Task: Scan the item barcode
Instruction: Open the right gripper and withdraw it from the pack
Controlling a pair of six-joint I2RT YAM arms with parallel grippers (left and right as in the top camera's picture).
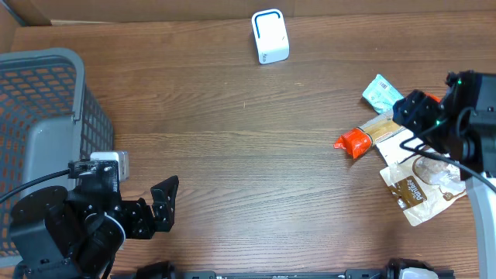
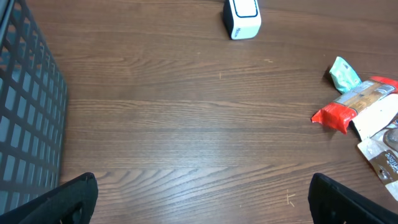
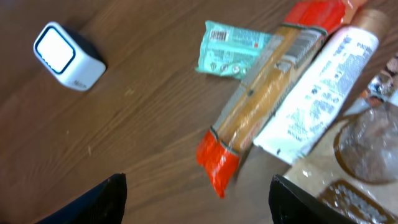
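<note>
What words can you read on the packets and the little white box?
Nothing is clear enough to quote.
On the brown pouch: a white logo word, too small and tilted to read.
On the teal packet: a barcode and print, blurred.
On the white tube: lines of tiny print, blurred.
On the red and tan packet: label print, blurred.
On the white box: no writing that can be read.

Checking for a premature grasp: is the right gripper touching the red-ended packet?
Apart. The right wrist view shows the right gripper with open jaws, bare wood between each and the red-ended packet.
</note>
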